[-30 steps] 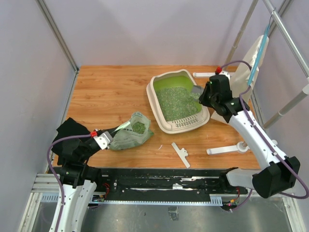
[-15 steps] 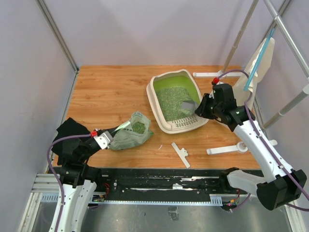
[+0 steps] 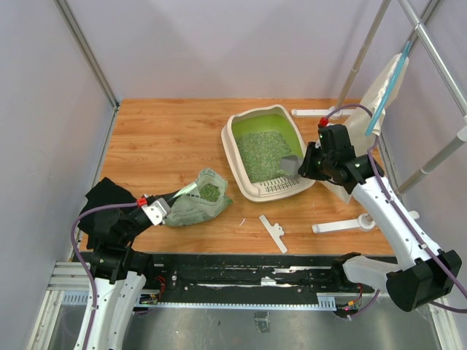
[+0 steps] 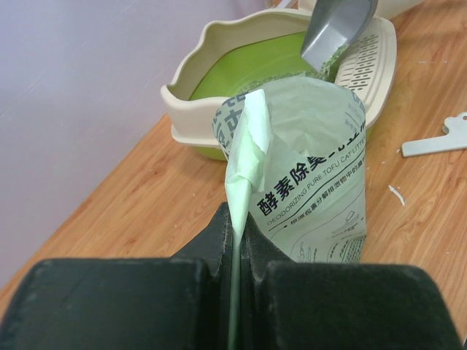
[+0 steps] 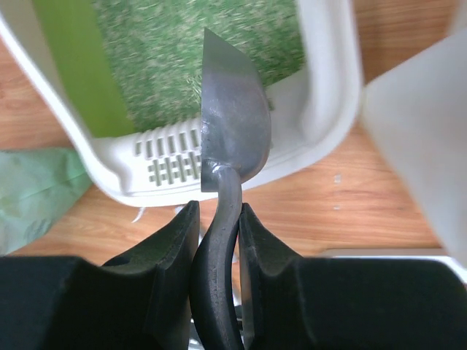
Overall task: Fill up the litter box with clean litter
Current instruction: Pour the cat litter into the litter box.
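Litter box (image 3: 279,188) sat toward the far right of the tabletop (image 3: 168,138), litter (image 3: 263,152) covering most of its floor. Left end effector (image 4: 237,233) was pinched tight on the rim of the bag (image 3: 195,200) near the front left edge, presumably to prop the mouth open. Right end effector (image 5: 219,213) was clamped narrowly on the handle of the scoop (image 5: 232,124), its bowl over the box's near rim.

One litter box (image 3: 280,188), one printed green bag (image 3: 191,208), one metal scoop (image 3: 290,163) and one small white T-shaped piece (image 3: 273,233) are showing over one wooden table (image 3: 168,138). Two robot arms are reaching in: left arm (image 3: 109,233), right arm (image 3: 387,211).
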### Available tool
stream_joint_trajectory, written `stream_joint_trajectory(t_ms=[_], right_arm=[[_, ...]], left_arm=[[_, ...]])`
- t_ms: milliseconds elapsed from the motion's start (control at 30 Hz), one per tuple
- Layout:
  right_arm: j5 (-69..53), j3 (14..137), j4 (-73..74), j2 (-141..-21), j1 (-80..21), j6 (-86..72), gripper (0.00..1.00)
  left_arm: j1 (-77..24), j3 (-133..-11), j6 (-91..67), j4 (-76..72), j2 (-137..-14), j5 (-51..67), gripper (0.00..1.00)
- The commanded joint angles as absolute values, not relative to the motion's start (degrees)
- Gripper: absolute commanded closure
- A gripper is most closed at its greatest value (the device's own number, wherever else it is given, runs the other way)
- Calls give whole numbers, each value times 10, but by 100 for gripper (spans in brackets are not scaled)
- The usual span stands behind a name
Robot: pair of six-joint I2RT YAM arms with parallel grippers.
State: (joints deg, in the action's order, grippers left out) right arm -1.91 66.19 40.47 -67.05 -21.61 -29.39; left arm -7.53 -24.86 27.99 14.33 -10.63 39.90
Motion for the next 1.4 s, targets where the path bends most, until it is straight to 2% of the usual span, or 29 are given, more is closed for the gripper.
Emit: stream_joint_trajectory(t_ms=[0,200,367,533,833,1367], right_arm=[[104,699,432,-644,-222,-247,99],[125,745,432,-668,-229,-216,99],[129,787,431,-704,-286,-177,99],[227,817,453,-731,-341,-155,99],[15,896,484,-734,-337,-164,99],[-174,909,463,-710,-337,-211,99]], left_arm=[[-76,-285,293,76,-95,393,99],[-76,-283,287,63,-104,402,99],[-76,-287,285,64,-108,403,99],[-75,-293,288,69,-113,403,99],[-76,-310,299,89,-128,411,99],[-76,-328,315,103,-149,422,99]])
